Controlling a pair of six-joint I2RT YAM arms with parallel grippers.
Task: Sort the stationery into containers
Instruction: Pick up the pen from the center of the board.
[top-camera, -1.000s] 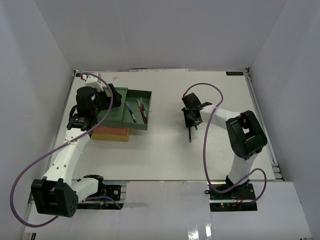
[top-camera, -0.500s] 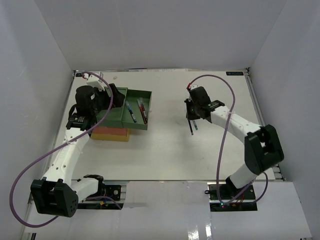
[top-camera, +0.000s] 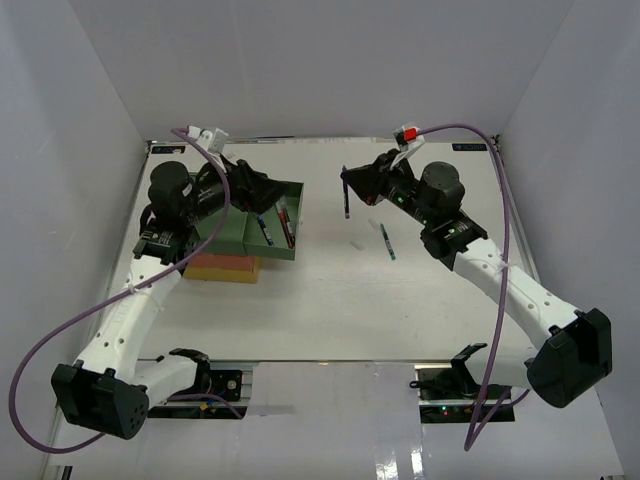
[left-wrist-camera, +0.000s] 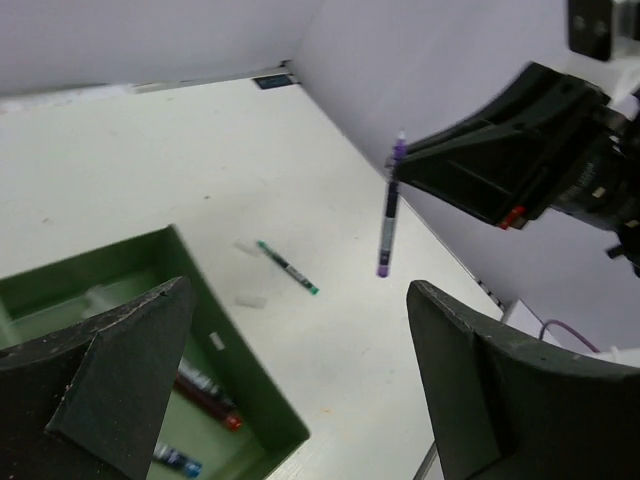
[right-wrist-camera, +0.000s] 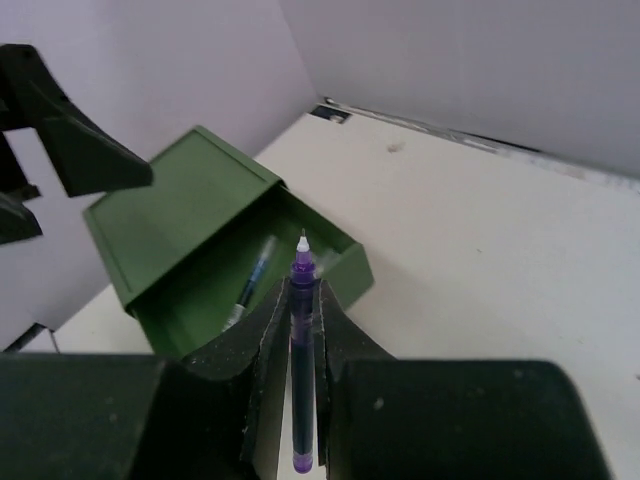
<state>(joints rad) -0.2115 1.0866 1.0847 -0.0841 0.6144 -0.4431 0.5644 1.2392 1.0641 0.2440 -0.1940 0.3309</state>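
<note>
Between the open green drawer (top-camera: 268, 248) at centre-left and the right gripper (top-camera: 350, 180), which pinches a purple pen (top-camera: 346, 205) upright at upper centre, runs a strip of bare table (top-camera: 320, 300). The wide-spread left gripper (top-camera: 272, 192) hangs over the drawer's far end, blocking approach from the upper left. A green-tipped pen (top-camera: 385, 241) lies loose just right of centre.

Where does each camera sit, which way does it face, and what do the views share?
Top external: above and behind the robot, looking down on the table; left arm and right arm show.
Left wrist: faces the right claw over the table; open left claw frames it.
Right wrist: faces the green drawer; right claw grips the purple pen.
Shared: that pen, all three views.
</note>
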